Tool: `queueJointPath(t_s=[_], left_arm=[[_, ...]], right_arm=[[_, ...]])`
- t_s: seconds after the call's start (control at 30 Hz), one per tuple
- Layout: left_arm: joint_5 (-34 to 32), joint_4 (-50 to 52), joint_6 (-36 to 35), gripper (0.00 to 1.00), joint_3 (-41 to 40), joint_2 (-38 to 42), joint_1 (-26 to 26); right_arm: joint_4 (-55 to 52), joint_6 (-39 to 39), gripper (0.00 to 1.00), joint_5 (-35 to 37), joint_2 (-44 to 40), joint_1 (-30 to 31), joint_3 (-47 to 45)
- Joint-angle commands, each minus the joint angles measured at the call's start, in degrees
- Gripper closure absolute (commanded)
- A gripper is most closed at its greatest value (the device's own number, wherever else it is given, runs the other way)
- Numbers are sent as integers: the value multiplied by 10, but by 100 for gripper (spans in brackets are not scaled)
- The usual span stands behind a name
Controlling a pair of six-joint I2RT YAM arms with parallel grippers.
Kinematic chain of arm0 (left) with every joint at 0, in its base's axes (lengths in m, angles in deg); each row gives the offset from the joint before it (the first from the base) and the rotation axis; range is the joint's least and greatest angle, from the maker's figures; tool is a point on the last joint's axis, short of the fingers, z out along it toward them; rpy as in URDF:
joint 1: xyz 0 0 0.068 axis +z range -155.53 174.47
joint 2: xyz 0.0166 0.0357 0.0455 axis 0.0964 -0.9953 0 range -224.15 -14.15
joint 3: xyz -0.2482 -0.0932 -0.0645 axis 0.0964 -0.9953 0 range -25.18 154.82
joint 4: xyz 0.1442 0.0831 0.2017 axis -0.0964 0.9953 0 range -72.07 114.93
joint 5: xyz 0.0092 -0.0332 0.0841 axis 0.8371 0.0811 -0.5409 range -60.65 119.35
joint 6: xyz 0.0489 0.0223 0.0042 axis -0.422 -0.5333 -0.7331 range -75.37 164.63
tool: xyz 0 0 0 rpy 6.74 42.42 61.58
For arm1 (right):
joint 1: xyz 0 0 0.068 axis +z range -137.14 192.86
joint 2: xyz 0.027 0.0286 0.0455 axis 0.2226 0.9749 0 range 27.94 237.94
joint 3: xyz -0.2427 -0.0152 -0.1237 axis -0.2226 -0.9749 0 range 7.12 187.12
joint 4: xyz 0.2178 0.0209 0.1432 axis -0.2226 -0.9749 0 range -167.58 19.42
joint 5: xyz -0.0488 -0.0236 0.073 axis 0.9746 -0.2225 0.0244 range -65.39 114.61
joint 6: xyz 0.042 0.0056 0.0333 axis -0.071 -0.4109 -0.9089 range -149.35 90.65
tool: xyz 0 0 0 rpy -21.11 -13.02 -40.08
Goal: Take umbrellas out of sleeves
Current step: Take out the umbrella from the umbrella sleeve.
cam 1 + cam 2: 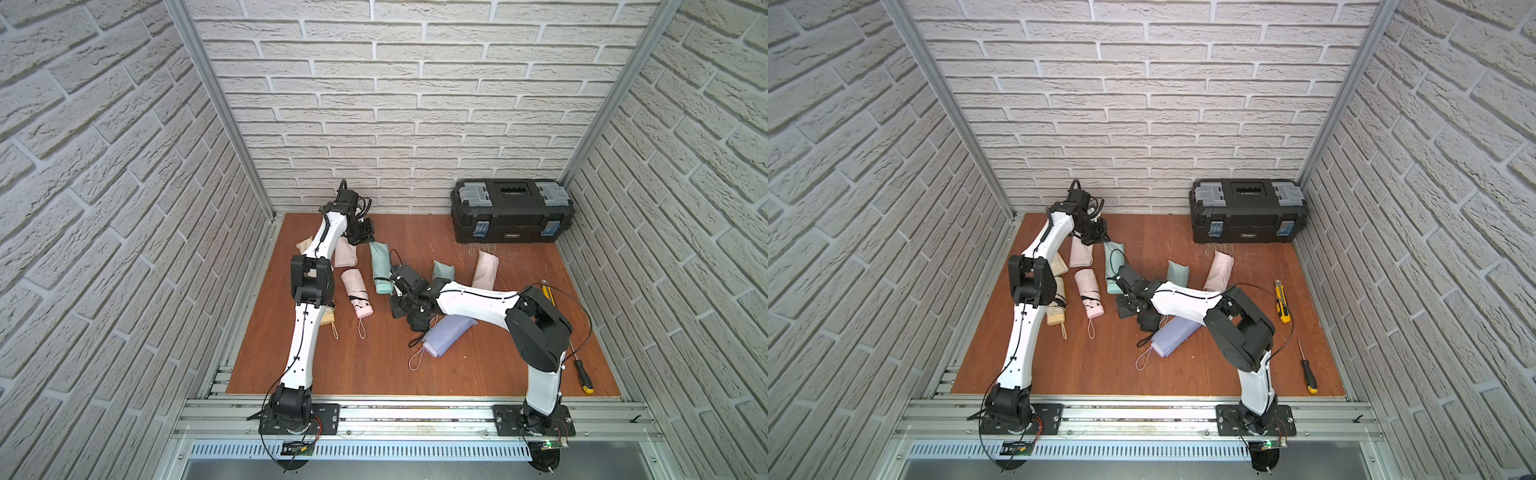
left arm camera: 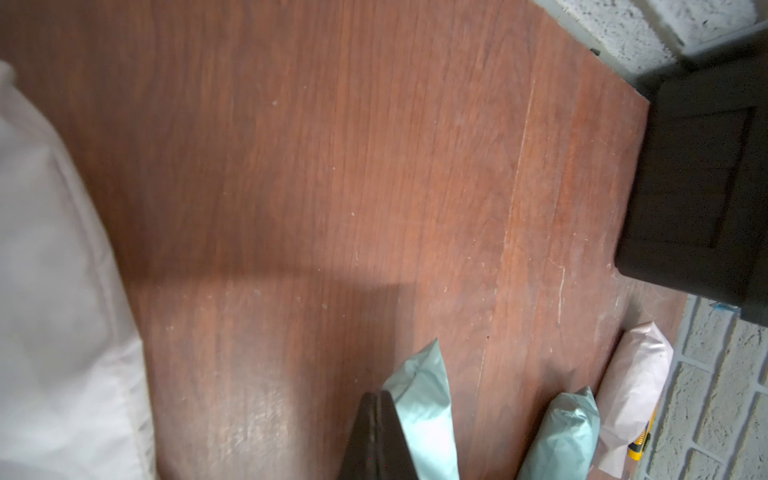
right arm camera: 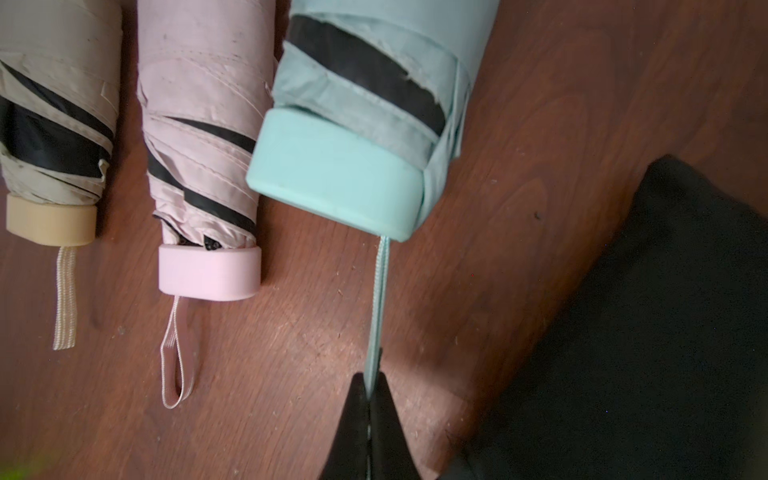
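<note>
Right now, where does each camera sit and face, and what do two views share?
Top view: high in front, looking down at the table; both arms whole.
Top view: alongside, same table, same arms.
Left wrist: faces the toolbox; shut left gripper.
Right wrist: faces the mint umbrella; right gripper shut on its strap.
Shared: toolbox, top and left wrist.

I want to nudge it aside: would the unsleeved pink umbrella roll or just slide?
Pink umbrella likely slides rather than rolls: its folds bulge unevenly on the smooth board. The limp wrist loop should trail; the handle looks firmest to push.
</note>
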State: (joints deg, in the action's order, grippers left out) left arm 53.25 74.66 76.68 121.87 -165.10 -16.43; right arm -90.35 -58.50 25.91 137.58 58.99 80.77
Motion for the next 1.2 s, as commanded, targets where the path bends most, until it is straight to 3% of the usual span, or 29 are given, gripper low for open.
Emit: queueJointPath(t_s=[0.0,0.4,0.73,1.03,1.17], left_arm=[[-43,-109,-7,100,2,8,26],[-43,-113,-3,100,1,6,31],[-16,-129,8,100,11,-6,31],[20,-182,46,100,57,-40,31],[28,-189,56,100,78,-57,31]], right_arm=[[-71,1,97,-54,-33,14,-33],[-42,-15,97,-62,-58,19,-99],[-53,-14,96,-51,-53,20,-84],[-72,-8,80,-33,-58,21,-57],[-83,-5,67,-24,-67,20,-41]])
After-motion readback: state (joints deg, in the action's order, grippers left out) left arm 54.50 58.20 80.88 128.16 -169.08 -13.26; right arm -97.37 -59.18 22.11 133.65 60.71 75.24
